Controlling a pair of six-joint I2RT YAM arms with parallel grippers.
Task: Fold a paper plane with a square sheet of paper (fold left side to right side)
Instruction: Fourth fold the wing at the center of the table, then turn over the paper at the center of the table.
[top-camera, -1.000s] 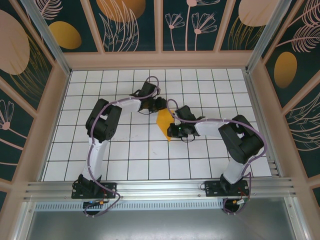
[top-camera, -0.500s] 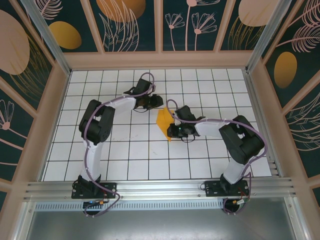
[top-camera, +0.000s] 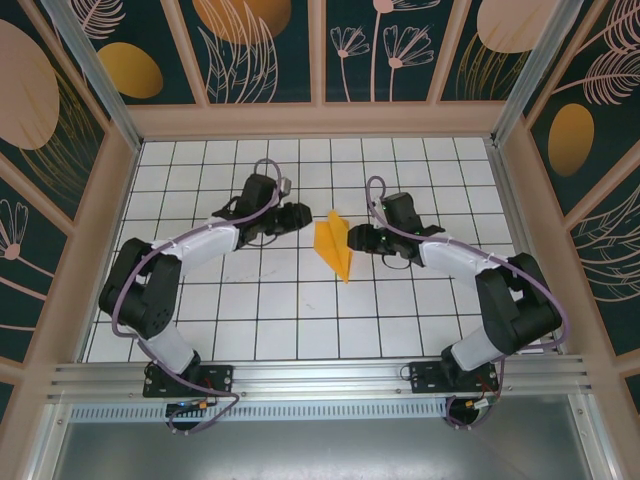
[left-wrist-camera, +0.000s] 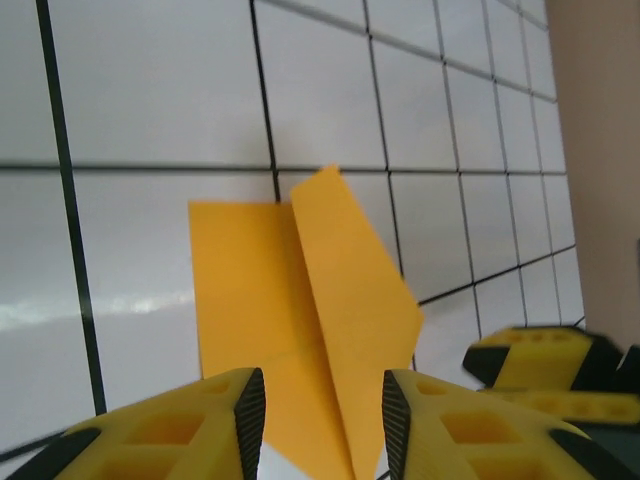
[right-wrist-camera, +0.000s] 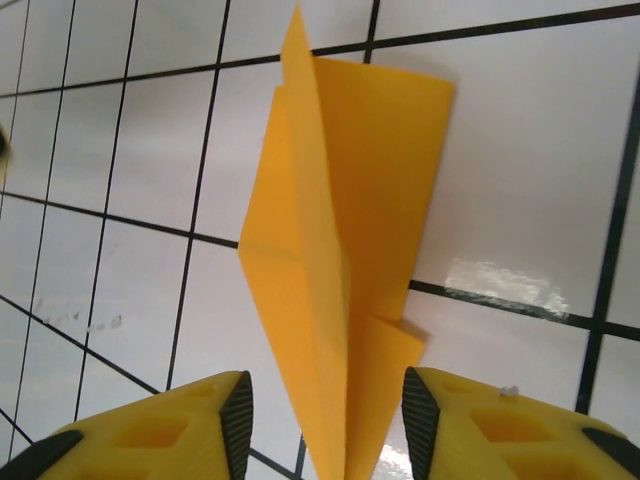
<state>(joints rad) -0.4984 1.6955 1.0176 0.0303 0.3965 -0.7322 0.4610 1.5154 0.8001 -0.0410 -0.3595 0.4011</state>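
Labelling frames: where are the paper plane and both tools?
paper plane (top-camera: 333, 243), top view, its middle.
left tool (left-wrist-camera: 320, 415), left wrist view, between fingertips.
right tool (right-wrist-camera: 327, 415), right wrist view, between fingertips.

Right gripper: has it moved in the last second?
Yes. The right gripper has backed off rightward and toward the far wall, clear of the paper plane.

Both arms reach in toward the middle, elbows kicked out to the sides, tips pretty much facing each other. The left gripper (top-camera: 302, 215) has its yellow fingers (left-wrist-camera: 200, 425) parted. Same deal with the right gripper (top-camera: 353, 238): fingers (right-wrist-camera: 480, 425) apart, gap wide open.
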